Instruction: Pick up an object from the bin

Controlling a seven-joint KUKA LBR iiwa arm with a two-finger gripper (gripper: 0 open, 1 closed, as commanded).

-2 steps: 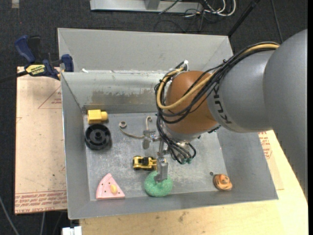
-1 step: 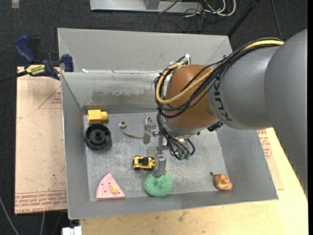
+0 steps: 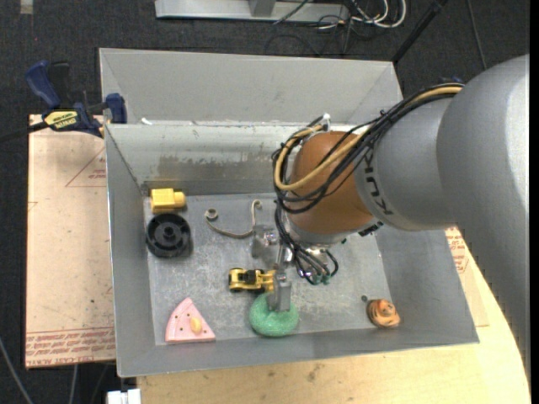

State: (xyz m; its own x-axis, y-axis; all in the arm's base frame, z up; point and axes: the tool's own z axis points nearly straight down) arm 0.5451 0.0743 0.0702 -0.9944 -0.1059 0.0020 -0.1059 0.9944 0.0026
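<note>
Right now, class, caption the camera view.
Robot hand above green lump, beside yellow toy vehicle, in grey bin.

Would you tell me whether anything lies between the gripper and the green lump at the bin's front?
Nothing visible does: the gripper is right at the upper edge of the green lump. The yellow toy lies close beside the gripper, on the view's left, not in between.

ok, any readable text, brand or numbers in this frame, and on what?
"KUK": dark letters on the grey arm, near its wrist end; the rest of the word runs out of sight behind the cables.
Loose things in the bin: no text that can be read.
</note>
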